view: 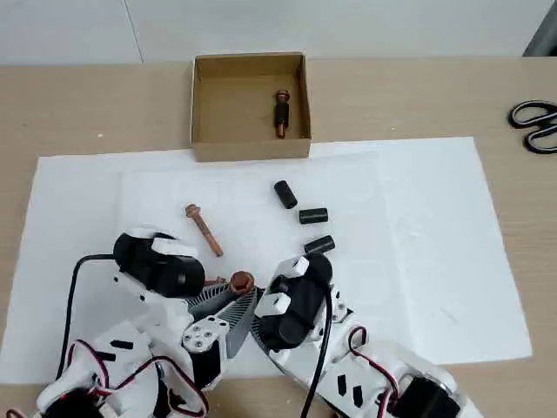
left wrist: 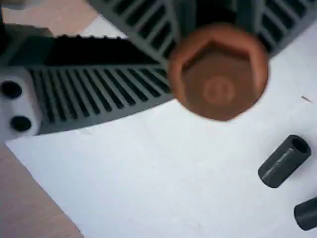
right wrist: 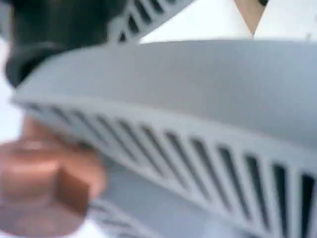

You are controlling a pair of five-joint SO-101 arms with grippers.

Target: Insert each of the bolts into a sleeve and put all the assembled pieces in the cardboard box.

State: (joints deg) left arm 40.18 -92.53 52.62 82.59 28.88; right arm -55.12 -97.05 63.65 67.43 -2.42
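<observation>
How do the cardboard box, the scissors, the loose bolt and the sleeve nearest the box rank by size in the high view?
Largest to smallest:
cardboard box
scissors, partly cut off at the edge
loose bolt
sleeve

Bright, even light falls from overhead. The white paper sheet (view: 435, 261) glows without harsh glare; 3 black cylindrical sleeves (view: 313, 215) cast faint, short shadows, and the brown cardboard box (view: 252, 150) is shaded inside.
</observation>
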